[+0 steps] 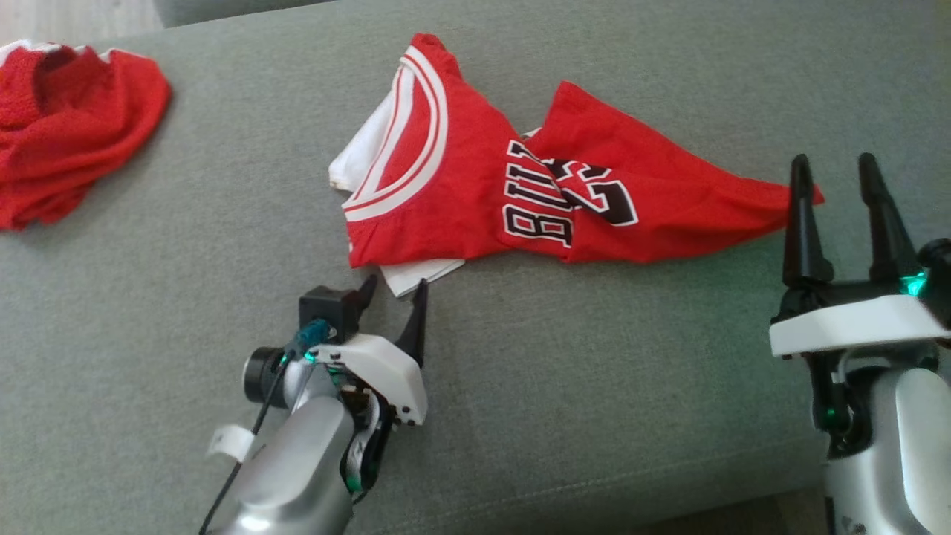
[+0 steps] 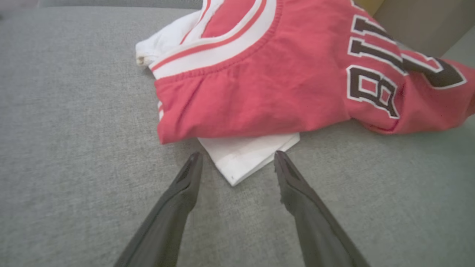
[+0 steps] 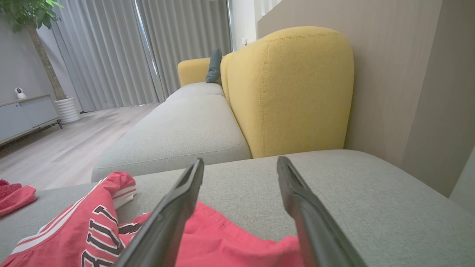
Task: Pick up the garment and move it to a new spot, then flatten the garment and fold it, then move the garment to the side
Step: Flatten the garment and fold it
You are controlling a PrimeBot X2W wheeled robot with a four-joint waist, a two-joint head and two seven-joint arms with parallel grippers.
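The garment (image 1: pixel 475 178) is a red jersey with white trim and black lettering, lying crumpled and twisted on the grey sofa seat (image 1: pixel 186 297). My left gripper (image 1: pixel 394 286) is open just in front of its near white corner (image 2: pixel 245 159), fingertips either side of that corner, low over the cushion. My right gripper (image 1: pixel 832 167) is open above the jersey's right tip, its fingers nearly level and empty. In the right wrist view the jersey (image 3: pixel 89 230) lies below the right gripper (image 3: pixel 240 163).
A second red garment (image 1: pixel 67 119) is heaped at the far left of the seat. A yellow sofa back (image 3: pixel 289 89) and a beige wall (image 3: pixel 408 74) bound the far side. The seat's front edge (image 1: pixel 594 490) runs near my arms.
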